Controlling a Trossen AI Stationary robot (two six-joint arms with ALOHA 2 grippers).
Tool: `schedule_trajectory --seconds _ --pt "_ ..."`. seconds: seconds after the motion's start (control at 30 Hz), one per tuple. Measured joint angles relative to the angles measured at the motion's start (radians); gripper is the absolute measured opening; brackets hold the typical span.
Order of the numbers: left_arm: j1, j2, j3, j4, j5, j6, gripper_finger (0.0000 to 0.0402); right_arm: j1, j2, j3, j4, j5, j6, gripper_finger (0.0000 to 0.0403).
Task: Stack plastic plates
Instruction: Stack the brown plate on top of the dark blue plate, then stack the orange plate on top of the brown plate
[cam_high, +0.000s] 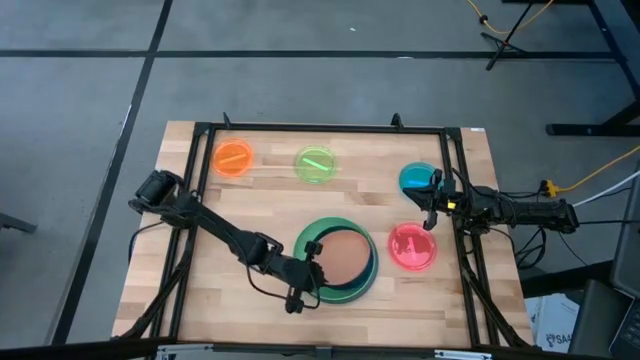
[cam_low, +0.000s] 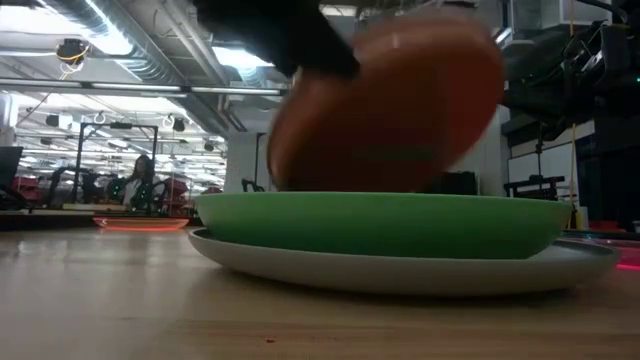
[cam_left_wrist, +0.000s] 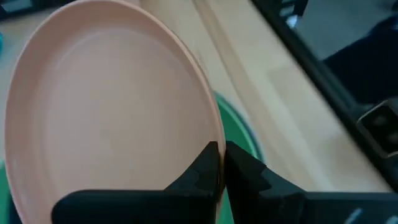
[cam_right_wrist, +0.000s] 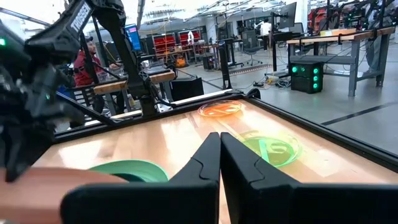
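My left gripper (cam_high: 305, 276) is shut on a brown plate (cam_high: 345, 256) and holds it over a stack of larger plates near the table's front middle. In the low view, the stack is a green plate (cam_low: 380, 225) on a pale grey one (cam_low: 400, 272). A dark teal rim (cam_high: 373, 262) shows beside the brown plate. The brown plate (cam_low: 390, 110) is tilted, its lower edge hidden behind the green rim. My right gripper (cam_high: 428, 205) waits shut and empty at the right, between the small blue plate (cam_high: 417, 180) and the pink-red plate (cam_high: 412, 247). My left gripper pinches the brown plate's rim (cam_left_wrist: 211, 134) between its two fingers, one on the plate's inner face and one on its underside. The fingers come from the table's left and far side, slanting down. The plate is tilted over the green plate. I cannot tell whether its lower edge touches the stack.
A small orange plate (cam_high: 233, 158) and a lime plate (cam_high: 315, 164) lie flat near the far edge; they also show in the right wrist view (cam_right_wrist: 221, 109) (cam_right_wrist: 273, 148). A black frame (cam_high: 320, 128) runs around the tabletop. People and benches show in the room beyond.
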Motion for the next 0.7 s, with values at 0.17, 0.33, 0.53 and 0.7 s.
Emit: schedule_trajectory --seconds 0.17,0.33,0.53,0.7 --pt "0.016 0.05 0.0 0.004 -0.004 -0.018 0.0014 0.0 0.0 0.0 0.0 0.0 0.0 0.0005" --pt "0.036 0.051 0.0 -0.043 -0.002 -0.065 0.0043 0.0 0.0 0.0 0.0 0.0 0.0 0.0005" --pt "0.038 0.042 -0.001 -0.096 0.042 -0.107 0.0099 0.0 0.0 0.0 0.0 0.0 0.0 0.0005" --pt "0.037 -0.026 -0.001 -0.178 0.058 -0.163 0.0113 0.0 0.0 0.0 0.002 0.001 0.0 0.0005"
